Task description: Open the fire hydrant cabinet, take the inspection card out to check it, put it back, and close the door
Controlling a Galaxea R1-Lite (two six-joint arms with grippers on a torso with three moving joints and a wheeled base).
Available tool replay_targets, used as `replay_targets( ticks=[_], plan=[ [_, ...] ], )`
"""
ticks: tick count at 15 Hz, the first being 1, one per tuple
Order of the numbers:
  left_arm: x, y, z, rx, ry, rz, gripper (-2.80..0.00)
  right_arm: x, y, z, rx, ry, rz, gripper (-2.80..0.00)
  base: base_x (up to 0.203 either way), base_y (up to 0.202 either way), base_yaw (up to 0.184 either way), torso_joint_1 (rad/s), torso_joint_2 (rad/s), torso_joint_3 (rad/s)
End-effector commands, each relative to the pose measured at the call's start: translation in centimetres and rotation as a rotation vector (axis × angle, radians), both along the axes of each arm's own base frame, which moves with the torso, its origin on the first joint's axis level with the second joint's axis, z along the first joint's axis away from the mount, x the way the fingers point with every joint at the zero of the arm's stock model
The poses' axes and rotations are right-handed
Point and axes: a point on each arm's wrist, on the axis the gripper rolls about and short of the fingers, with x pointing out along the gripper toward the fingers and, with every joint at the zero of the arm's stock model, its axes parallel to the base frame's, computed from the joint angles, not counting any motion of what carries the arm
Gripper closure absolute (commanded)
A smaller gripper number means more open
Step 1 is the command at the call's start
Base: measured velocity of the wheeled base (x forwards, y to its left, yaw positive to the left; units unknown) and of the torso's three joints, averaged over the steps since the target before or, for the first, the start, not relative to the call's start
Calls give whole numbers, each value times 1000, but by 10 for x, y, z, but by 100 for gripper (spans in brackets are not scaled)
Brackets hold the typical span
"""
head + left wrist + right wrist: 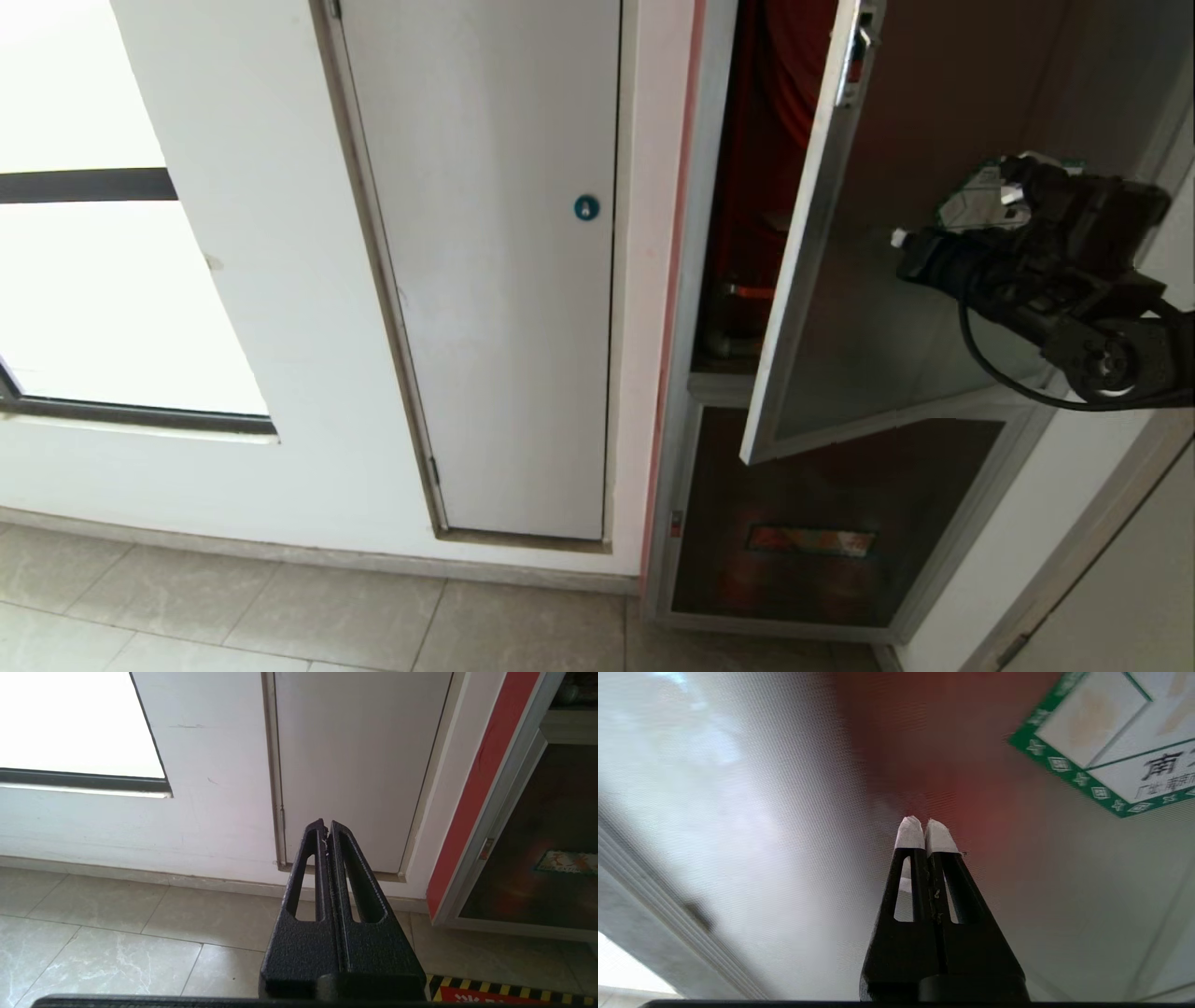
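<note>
While the aluminium-framed, dark tinted glass door already stood partly swung out from the tall red-lined fire hydrant cabinet, the right claw had its white-tipped fingers pressed together on nothing, pointing at the glass just ahead of it. A green-and-white sticker lay on the pane off to one side of the tips. Beyond the door's free edge, the red interior showed through the gap. The pale inspection card was not visible in any view, so taking it out, checking it, returning it and shutting the door all appeared left to do; only the opening looked begun. The left claw hung parked, fingers closed and empty, facing the white panel door.
</note>
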Motion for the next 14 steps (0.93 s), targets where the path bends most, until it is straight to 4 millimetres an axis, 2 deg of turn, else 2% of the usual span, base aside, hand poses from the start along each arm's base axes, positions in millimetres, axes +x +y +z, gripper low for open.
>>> replay_targets(
  ticks=[1, 3, 8, 11, 14],
  plan=[
    [1, 0, -2, 0, 7, 1, 0, 29, 0, -19, 5, 22, -12, 0, 0, 0, 0, 0, 0, 0],
    [1, 0, -2, 0, 7, 1, 0, 44, -1, -23, 7, 17, -24, 0, 0, 0, 0, 0, 0, 0],
    [1, 0, -2, 0, 7, 1, 0, 44, 5, -25, 6, 26, -14, 0, 0, 0, 0, 0, 0, 0],
    [0, 0, -2, 0, 6, 1, 0, 30, 6, -25, 5, 48, -13, 0, 0, 0, 0, 0, 0, 0],
    [1, 0, -2, 0, 7, 1, 0, 2, 12, -6, 4, 26, 0, 0, 0, 0, 0, 0, 0, 0]
  ],
)
